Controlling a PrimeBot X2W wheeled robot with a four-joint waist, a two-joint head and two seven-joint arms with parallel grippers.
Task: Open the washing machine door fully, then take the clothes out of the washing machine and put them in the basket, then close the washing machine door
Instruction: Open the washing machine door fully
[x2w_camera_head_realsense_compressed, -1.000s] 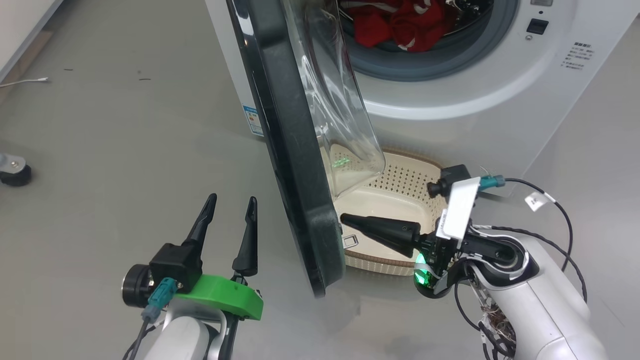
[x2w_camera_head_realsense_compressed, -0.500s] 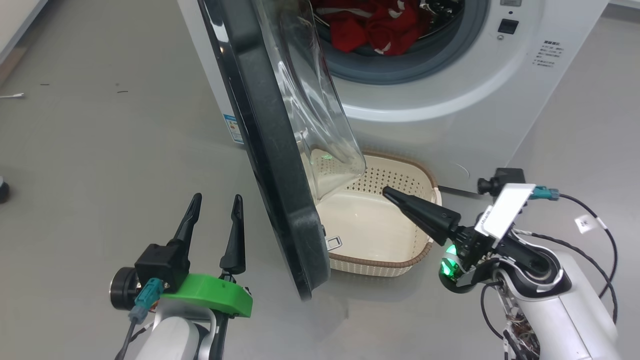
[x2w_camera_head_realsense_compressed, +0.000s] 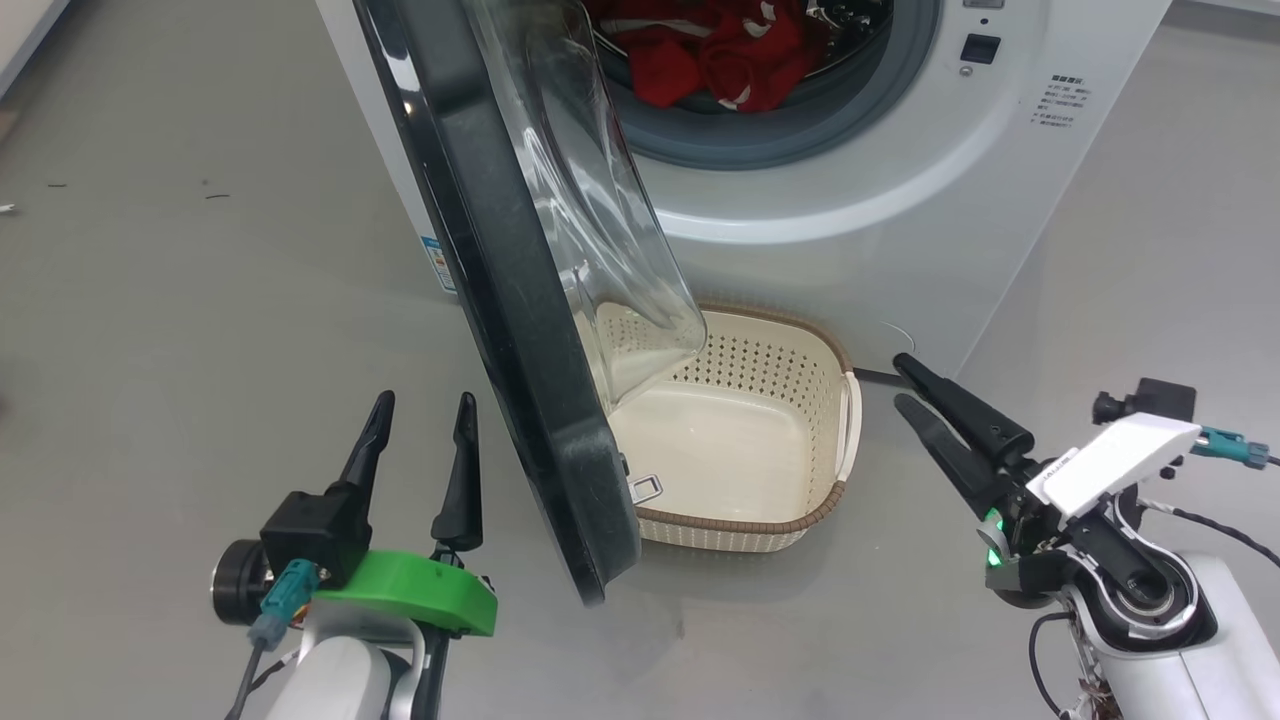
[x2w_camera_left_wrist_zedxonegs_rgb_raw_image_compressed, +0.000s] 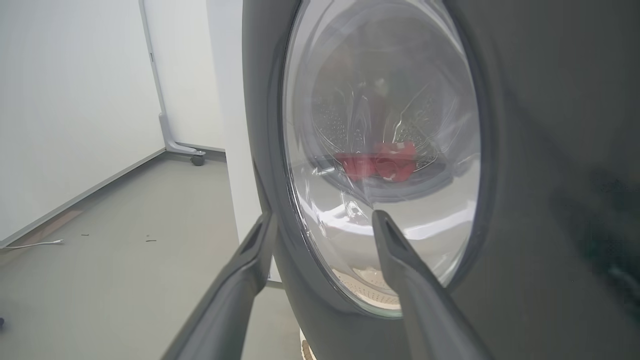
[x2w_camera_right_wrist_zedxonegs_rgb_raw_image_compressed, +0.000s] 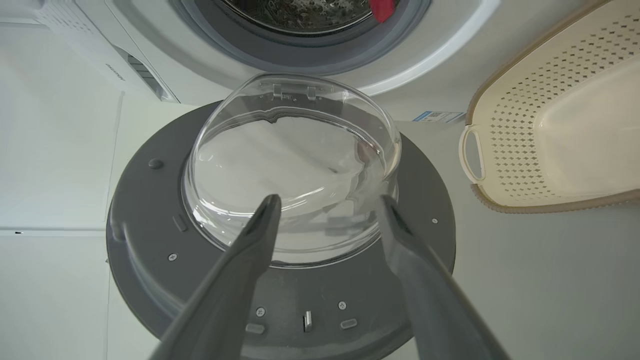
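Weighing the risks, we are finding the washing machine door (x2w_camera_head_realsense_compressed: 500, 300) standing only part-way open, edge-on between our left gripper (x2w_camera_head_realsense_compressed: 426, 397) and the basket (x2w_camera_head_realsense_compressed: 740, 520), with its glass bowl (x2w_camera_head_realsense_compressed: 600, 240) hanging over the basket's left end. Both grippers are standing wide and holding nothing. The left gripper is near the door's outer face, and the right gripper (x2w_camera_head_realsense_compressed: 900, 380) is hovering beside the basket's right handle (x2w_camera_head_realsense_compressed: 853, 420).

The clothes (x2w_camera_head_realsense_compressed: 715, 55) are lying in the drum of the washing machine (x2w_camera_head_realsense_compressed: 900, 200). If we are reaching for them past this door, our right arm is risking a knock on the bowl. A dropped garment could also be catching on the bowl instead of landing in the basket. Swinging the door wider is risking a bump against the left fingers.

The head view is cutting off the drum's top, so we are not able to count the garments. The hinge is hidden, and in the head view the basket's left end is showing only through glass.
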